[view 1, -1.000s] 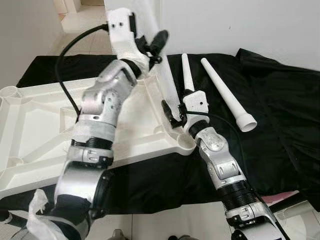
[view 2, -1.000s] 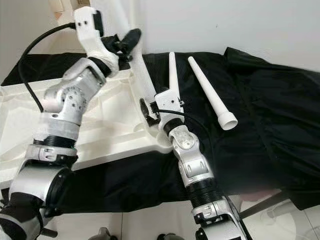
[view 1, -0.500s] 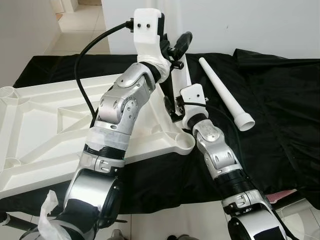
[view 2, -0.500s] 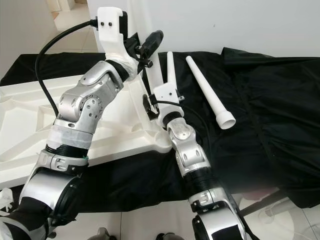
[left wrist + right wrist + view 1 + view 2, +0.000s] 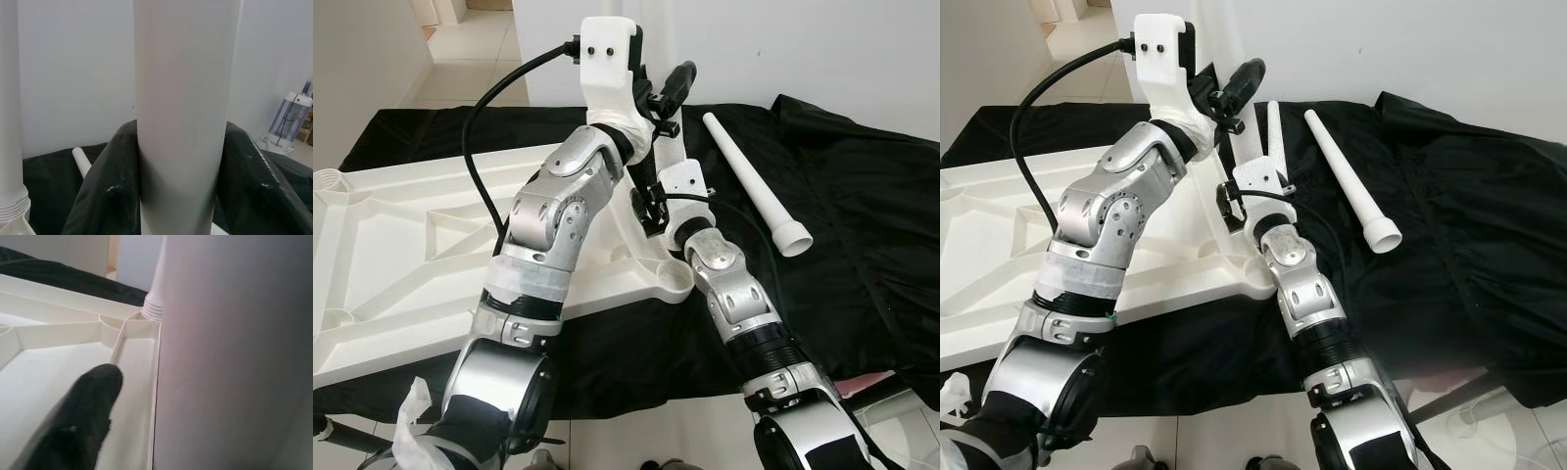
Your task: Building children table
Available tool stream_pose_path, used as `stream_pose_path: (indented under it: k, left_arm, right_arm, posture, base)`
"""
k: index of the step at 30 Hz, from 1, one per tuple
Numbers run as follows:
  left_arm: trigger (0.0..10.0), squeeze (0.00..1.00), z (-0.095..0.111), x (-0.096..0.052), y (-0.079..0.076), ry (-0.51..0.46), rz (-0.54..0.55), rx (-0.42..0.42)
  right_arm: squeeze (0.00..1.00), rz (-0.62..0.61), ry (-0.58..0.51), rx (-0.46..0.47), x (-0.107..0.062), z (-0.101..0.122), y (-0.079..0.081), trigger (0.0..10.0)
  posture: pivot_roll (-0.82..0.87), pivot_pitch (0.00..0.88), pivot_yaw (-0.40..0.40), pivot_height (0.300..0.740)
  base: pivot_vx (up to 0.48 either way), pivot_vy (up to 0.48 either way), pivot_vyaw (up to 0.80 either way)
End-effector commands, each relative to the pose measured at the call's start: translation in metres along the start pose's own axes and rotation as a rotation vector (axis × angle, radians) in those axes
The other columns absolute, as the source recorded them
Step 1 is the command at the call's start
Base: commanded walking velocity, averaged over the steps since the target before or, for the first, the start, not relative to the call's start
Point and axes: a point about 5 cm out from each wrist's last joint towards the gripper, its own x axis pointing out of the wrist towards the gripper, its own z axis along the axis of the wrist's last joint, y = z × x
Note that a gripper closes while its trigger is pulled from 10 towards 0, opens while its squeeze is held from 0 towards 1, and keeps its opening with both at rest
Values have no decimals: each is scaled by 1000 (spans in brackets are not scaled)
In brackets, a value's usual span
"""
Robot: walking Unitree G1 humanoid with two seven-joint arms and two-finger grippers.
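The white table top (image 5: 401,245) lies upside down on black cloth. A white table leg (image 5: 1246,147) stands at its near right corner socket (image 5: 668,279). My left gripper (image 5: 663,93) is shut on the leg high up, and its two black fingers (image 5: 244,186) press the leg (image 5: 181,112) from both sides. My right gripper (image 5: 646,208) sits low beside the same leg (image 5: 234,357). Its one visible finger (image 5: 83,416) stands apart from the leg, over the table top's underside. Another leg (image 5: 154,298) stands screwed into a far corner.
Two loose white legs lie on the cloth beyond the table top: a thin one (image 5: 1273,127) and a longer one (image 5: 756,186) with its wide end toward me. The black cloth (image 5: 862,225) covers the right side. A white wall stands behind.
My left arm has swung right and higher, bringing the held leg more upright over the corner. The right gripper has shifted a little away from me.
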Motion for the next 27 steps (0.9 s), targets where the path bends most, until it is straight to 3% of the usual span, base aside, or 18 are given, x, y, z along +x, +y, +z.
stream_pose_path:
  k: [1, 8, 9, 10, 19, 20, 21, 22, 27]
  left_arm:
    - [10000, 0, 1, 0, -5, -3, -15, 12]
    - [10000, 0, 2, 0, -6, -3, -17, 13]
    - [10000, 0, 2, 0, -6, -3, -18, 13]
    - [10000, 0, 2, 0, -6, -3, -19, 14]
    - [10000, 0, 3, 1, -8, -3, -29, 31]
    - [10000, 0, 4, 1, -9, -6, -38, 27]
    - [10000, 0, 4, 0, -8, -13, -41, -1]
    - [10000, 1000, 5, 0, -8, -23, -50, -35]
    - [10000, 1000, 8, -2, -8, -38, -65, -62]
  right_arm:
    - [0, 13, 26, 1, 1, -3, 3, 5373]
    - [0, 21, 41, -2, 0, -6, 4, 4275]
    - [0, 17, 52, 3, 0, -7, 4, 1216]
    - [0, 16, 62, 12, 0, -8, 4, 0]
    - [0, 3, 60, 26, 1, -7, 2, 0]
    - [0, -17, 47, 33, 2, -5, 0, 1961]
    - [0, -38, 35, 43, 2, -3, -2, 10000]
    - [0, -57, 26, 60, 3, -1, -5, 10000]
    - [0, -82, 18, 87, 4, 2, -8, 10000]
  posture:
    - [-49, 58, -27, 740]
    - [-50, 57, -26, 740]
    - [-50, 57, -25, 740]
    - [-50, 57, -24, 740]
    - [-48, 59, -22, 740]
    - [-46, 63, -19, 740]
    - [-46, 64, -18, 740]
    - [-45, 68, -16, 740]
    - [-44, 69, -14, 740]
  base:
    - [0, 0, 0]
    - [0, 0, 0]
    - [0, 0, 0]
    - [0, 0, 0]
    - [0, 0, 0]
    - [0, 0, 0]
    - [0, 0, 0]
    - [0, 0, 0]
    - [0, 0, 0]
